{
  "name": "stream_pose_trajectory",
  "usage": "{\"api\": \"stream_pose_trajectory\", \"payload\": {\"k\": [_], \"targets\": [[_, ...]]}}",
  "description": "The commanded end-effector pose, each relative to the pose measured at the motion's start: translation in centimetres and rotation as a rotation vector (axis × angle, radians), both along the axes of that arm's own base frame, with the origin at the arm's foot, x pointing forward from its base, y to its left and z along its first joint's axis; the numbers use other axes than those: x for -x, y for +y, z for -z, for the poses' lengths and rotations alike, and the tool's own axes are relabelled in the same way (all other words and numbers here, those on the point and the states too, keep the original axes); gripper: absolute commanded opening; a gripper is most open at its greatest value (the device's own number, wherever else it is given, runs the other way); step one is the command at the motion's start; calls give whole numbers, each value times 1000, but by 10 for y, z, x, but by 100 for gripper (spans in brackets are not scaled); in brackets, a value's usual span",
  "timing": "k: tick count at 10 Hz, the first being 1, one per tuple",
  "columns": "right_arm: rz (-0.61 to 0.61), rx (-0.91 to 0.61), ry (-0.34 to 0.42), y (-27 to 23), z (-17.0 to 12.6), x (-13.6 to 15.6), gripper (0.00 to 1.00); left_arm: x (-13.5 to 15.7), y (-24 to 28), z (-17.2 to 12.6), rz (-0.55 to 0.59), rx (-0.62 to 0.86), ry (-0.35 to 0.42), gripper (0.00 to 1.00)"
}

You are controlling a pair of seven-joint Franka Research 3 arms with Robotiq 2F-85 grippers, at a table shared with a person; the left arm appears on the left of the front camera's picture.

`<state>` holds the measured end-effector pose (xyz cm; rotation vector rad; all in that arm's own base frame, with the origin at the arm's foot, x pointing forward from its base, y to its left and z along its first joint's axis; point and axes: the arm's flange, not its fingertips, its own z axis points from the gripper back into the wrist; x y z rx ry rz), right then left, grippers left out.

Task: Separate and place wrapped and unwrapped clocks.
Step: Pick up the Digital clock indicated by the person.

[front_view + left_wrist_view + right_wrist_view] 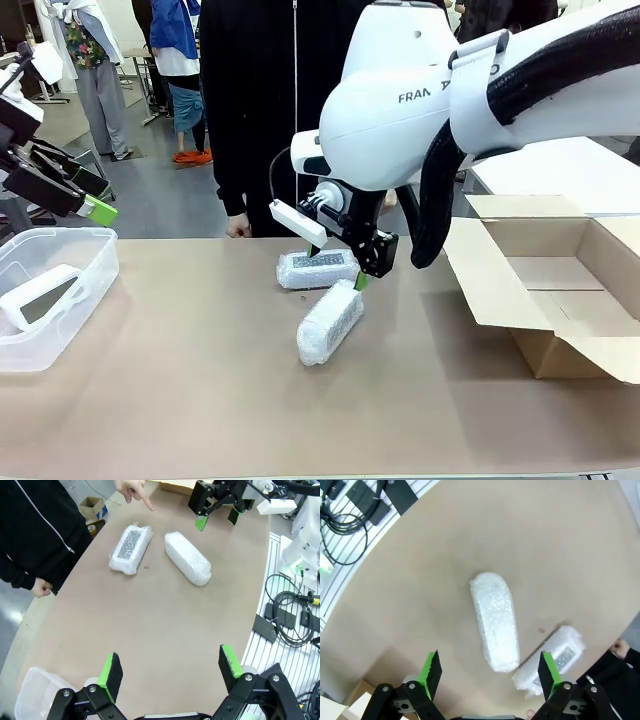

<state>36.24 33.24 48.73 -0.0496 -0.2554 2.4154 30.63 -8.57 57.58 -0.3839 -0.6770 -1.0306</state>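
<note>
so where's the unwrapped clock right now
Front view, far left: the unwrapped clock lies inside the clear tub, well apart from the two wrapped clocks mid-table.

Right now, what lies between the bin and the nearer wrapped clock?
Nothing. In the front view, only bare table runs from the bin to the nearer wrapped clock.

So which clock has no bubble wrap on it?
The bare clock in the clear tub. The far wrapped clock and the near wrapped clock lie on the table.
</note>
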Motion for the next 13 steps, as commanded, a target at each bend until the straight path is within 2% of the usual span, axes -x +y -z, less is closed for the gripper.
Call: {"api": "stream_pose_trajectory", "payload": {"k": [1,2,5,6,8,11,13], "targets": [[-22,19,41,3,15,-38,100,1,1,0,0,4,0,100],[-71,43,59,16,25,-52,100,1,1,0,0,4,0,100],[-57,83,96,28,58,-76,100,1,1,0,0,4,0,100],[-64,102,136,29,69,-81,100,1,1,0,0,4,0,100],[-82,117,167,25,81,-75,100,1,1,0,0,4,0,100],[-31,149,148,21,101,-68,100,1,1,0,0,4,0,100],[-52,174,88,19,116,-68,100,1,1,0,0,4,0,100]]}}
